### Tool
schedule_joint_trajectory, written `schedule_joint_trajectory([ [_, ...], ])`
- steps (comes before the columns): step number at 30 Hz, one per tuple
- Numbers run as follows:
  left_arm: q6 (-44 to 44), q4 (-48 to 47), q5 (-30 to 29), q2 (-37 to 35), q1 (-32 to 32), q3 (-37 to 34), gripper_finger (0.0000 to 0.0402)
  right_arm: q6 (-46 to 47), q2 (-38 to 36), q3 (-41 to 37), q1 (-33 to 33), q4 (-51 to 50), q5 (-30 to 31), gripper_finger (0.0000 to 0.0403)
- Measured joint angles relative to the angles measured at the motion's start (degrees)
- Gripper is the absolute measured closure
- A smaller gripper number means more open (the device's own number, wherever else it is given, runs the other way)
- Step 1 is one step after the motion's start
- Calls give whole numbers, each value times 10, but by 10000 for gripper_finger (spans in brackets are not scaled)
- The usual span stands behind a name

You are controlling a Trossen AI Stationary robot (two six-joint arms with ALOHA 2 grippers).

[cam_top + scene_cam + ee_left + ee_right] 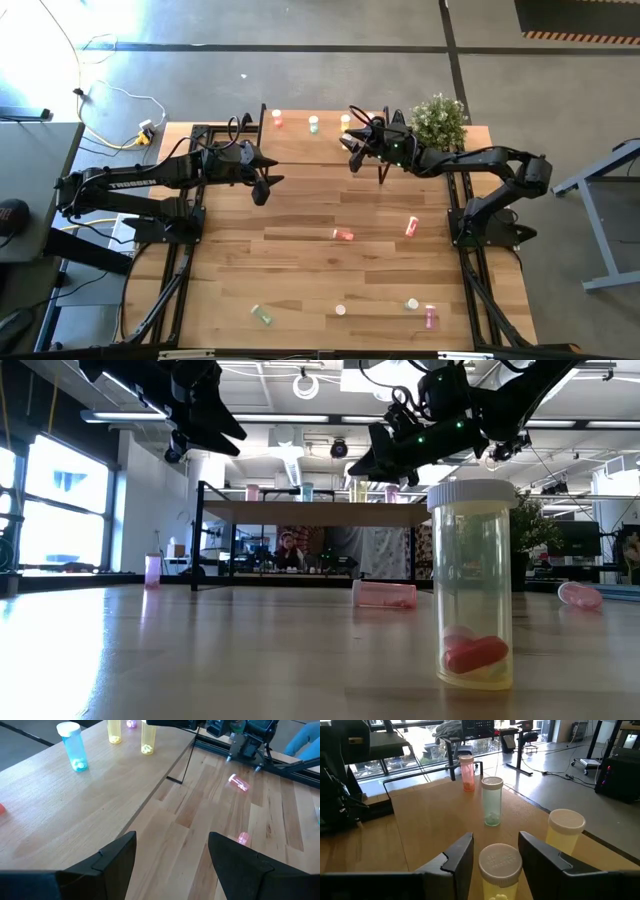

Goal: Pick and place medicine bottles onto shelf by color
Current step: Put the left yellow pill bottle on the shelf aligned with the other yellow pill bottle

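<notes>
Bottles stand in a row along the far edge of the shelf (pixel 300 150), the low wooden riser at the back of the table (pixel 300 280): a red bottle (pixel 277 119), a green bottle (pixel 313 124) and a yellow bottle (pixel 346 122). My right gripper (pixel 353 152) hovers over the shelf's right end, beside the plant (pixel 438 120). In the right wrist view its fingers (pixel 457 854) stand apart with a second yellow bottle (pixel 500 870) upright between them; I cannot tell whether they touch it. Beyond it, that view shows the yellow (pixel 564 832), green (pixel 492 801) and red (pixel 467 772) bottles standing.

My left gripper (pixel 264 184) hangs over the shelf's left part, near its front edge, fingers (pixel 112 857) spread wide and holding nothing.

On the open table, two pink bottles (pixel 343 235) (pixel 411 227) lie on their sides near the middle. Closer to the near edge are a green one (pixel 262 315), a pale cap (pixel 341 310), another small bottle (pixel 412 303) and a pink one (pixel 431 317).
</notes>
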Motion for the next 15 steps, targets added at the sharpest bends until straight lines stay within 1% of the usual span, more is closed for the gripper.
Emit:
schedule_joint_trajectory([
  [6,0,0,0,0,0,0,163,3,0,0,0,9,0,256],
  [10,-1,0,0,0,0,0,163,0,-5,0,0,38,0,256],
  [13,0,0,0,0,0,0,163,0,-27,0,0,37,0,256],
  [15,0,0,0,0,0,0,163,-1,-48,0,0,18,4,256],
])
